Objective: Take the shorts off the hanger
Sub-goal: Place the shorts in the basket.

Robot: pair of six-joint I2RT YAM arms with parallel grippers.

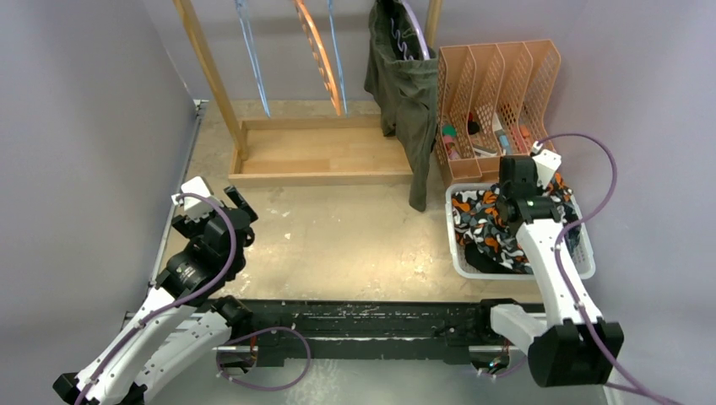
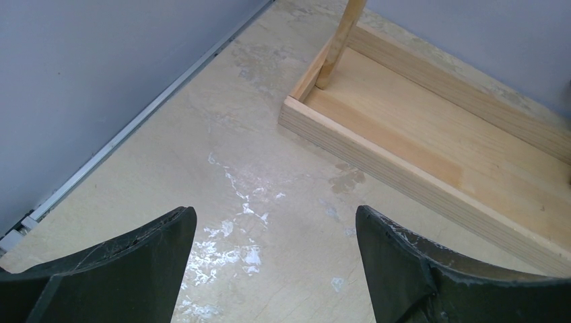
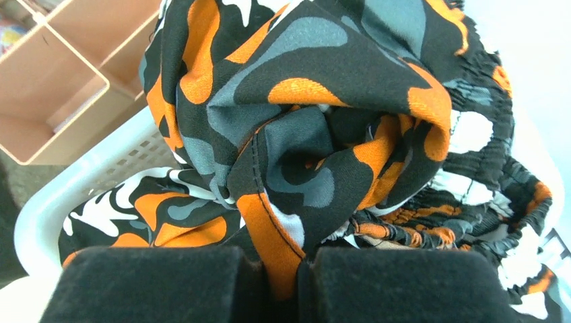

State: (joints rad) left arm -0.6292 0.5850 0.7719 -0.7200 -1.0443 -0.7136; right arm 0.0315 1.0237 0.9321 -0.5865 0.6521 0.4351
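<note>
The orange-black-white patterned shorts [image 3: 323,134] were clenched between the right fingers [image 3: 155,282], which pinched a hemmed fold of the cloth directly over the white basket [image 3: 81,182]. The rest of the garment lay bunched inside that basket. The left fingers [image 2: 121,269] stood spread wide and held nothing, hovering above the bench [image 1: 338,228] near the wooden rack [image 1: 312,156]. The olive green shorts [image 1: 409,93] hung from a hanger [image 1: 414,25] at the rack's right end, beside the file organizer [image 1: 498,84]. Both garments appeared light, soft and limp; such cloth would likely drape and fold under its own weight, would not break, and could slide through a shallow pinch. A grip on a thickened edge, such as a hem or the gathered elastic waistband, was judged the most secure. The patterned pair was crumpled, so no clear long axis could be stated; its gathered waistband showed to the right in the wrist view. The olive pair had a vertical long axis, with the waist at the hanger and the legs pointing down toward the bench.
</note>
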